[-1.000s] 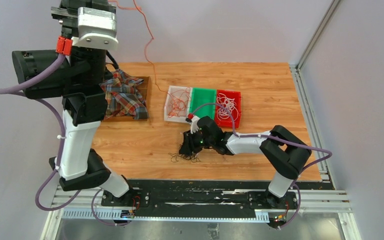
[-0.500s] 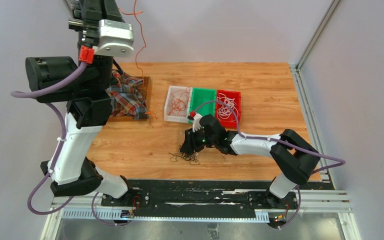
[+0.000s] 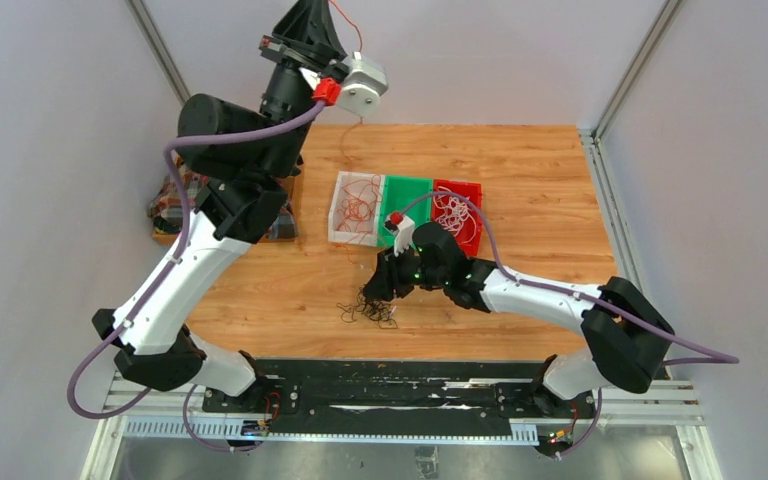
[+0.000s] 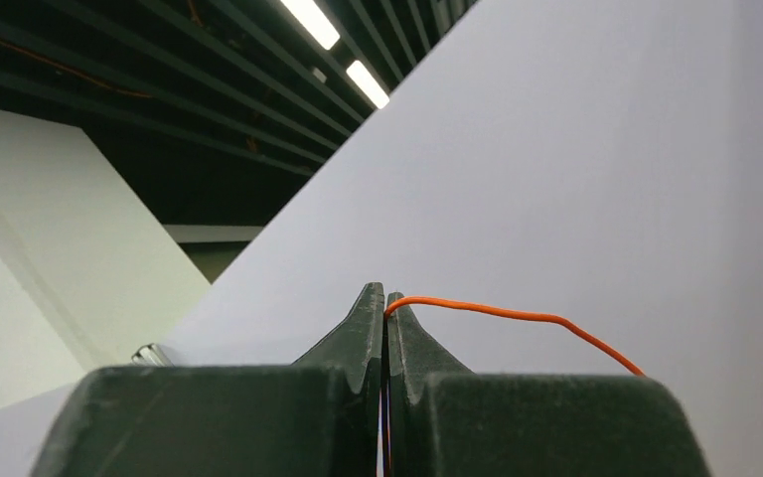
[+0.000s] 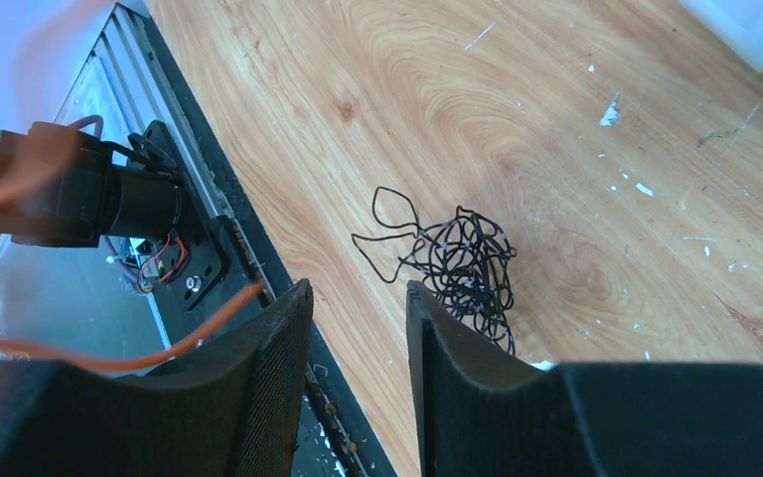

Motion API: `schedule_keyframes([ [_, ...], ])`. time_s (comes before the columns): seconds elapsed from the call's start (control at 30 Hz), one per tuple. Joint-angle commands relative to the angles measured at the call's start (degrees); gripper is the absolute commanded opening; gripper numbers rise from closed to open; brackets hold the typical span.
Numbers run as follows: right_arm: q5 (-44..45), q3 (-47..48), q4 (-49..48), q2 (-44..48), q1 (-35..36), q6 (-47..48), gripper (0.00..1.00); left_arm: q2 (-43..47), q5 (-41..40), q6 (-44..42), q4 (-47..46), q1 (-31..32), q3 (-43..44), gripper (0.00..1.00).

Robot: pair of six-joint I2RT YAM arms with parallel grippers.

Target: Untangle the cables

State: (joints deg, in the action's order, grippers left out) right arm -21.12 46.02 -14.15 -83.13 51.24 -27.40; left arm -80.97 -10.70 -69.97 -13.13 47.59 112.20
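My left gripper (image 3: 312,20) is raised high over the back of the table and is shut on a thin orange cable (image 4: 517,316). That cable leaves the closed fingertips (image 4: 385,296) to the right. A tangle of black cable (image 3: 372,308) lies on the wood near the front edge. My right gripper (image 3: 382,288) hovers just above and behind it, open, nothing between its fingers (image 5: 358,288). In the right wrist view the black tangle (image 5: 462,268) sits just past the fingertips, and a blurred orange cable (image 5: 159,343) hangs at the left.
Three bins stand mid-table: a white bin (image 3: 340,232) with orange cables, a green bin (image 3: 407,195), and a red bin (image 3: 472,215) with white cables. A plaid cloth (image 3: 165,205) lies at the left, mostly behind the left arm. The black base rail (image 3: 390,385) runs along the front.
The left arm has swung right and downward with the orange cable still in its jaws. The right arm has risen slightly above the black tangle.
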Motion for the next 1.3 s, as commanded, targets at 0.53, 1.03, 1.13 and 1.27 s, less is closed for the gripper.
schedule_keyframes([
  [0.53,5.8,-3.2,4.5,4.5,-5.8,-1.6,0.4,-5.3,-1.6,3.7,-1.2,-11.0,-2.5,0.0],
  [1.03,9.5,-5.0,8.6,9.8,-8.2,-2.5,0.4,-4.4,-1.8,4.3,-3.7,-12.9,-15.0,0.01],
  [1.13,9.8,-4.9,9.6,11.3,-8.4,-2.3,0.4,-5.3,-1.8,4.2,-4.5,-13.6,-17.8,0.01],
  [1.27,10.5,-5.4,11.0,13.4,-9.1,-2.1,0.4,-8.0,-1.6,4.2,-5.1,-15.1,-17.6,0.0],
])
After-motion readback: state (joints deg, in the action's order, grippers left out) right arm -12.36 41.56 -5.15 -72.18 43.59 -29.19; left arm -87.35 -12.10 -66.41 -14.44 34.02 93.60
